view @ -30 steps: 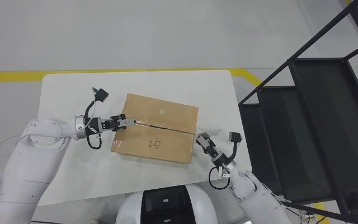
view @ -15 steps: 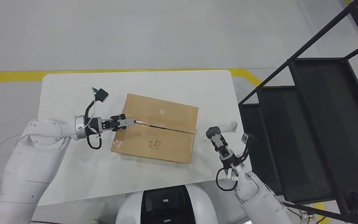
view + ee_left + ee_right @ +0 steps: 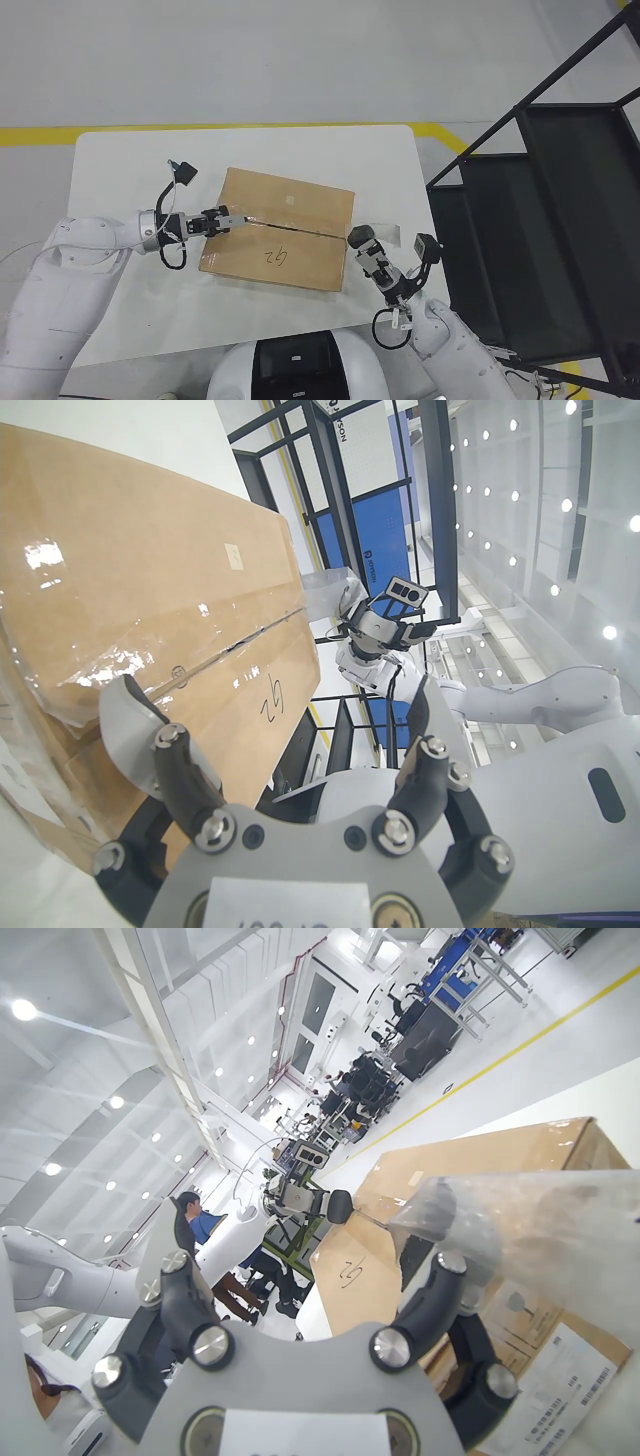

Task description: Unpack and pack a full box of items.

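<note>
Clear tape drapes the right gripper (cardboard box beyond).

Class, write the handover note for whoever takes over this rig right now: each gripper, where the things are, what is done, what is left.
Left gripper: open, holding nothing, at one end of the box, by the seam.
Right gripper: open, off the other end, with a strip of clear tape clinging to it.
Box: middle of the table, flaps shut, glossy tape over the seam near the left gripper.
Done: one tape strip lifted.
Left: clear the remaining tape, open the flaps, unpack, repack.
</note>
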### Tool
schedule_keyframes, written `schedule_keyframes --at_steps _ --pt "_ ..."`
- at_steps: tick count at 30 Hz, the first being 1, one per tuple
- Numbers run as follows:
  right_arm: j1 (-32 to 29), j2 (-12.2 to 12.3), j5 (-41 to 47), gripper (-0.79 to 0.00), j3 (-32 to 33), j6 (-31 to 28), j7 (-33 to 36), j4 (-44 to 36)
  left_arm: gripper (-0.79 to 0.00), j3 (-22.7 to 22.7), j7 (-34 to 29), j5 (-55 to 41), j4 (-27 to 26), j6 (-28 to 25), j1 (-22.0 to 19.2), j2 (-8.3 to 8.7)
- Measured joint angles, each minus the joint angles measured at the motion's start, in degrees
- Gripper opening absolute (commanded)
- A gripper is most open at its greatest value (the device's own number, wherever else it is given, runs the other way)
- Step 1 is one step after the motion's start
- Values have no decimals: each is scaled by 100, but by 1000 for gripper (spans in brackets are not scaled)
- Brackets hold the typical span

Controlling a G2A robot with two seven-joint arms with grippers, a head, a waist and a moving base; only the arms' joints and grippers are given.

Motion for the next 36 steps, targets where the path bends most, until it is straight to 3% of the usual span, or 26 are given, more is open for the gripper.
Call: schedule_keyframes --at_steps 20,36 --pt "687 -161 -380 0 -692 908 943 49 0 -77 30 -30 -17 -10 54 26" --pt "1004 -230 -198 0 -912 1767 1585 -15 0 -151 59 -61 -43 -49 121 49"
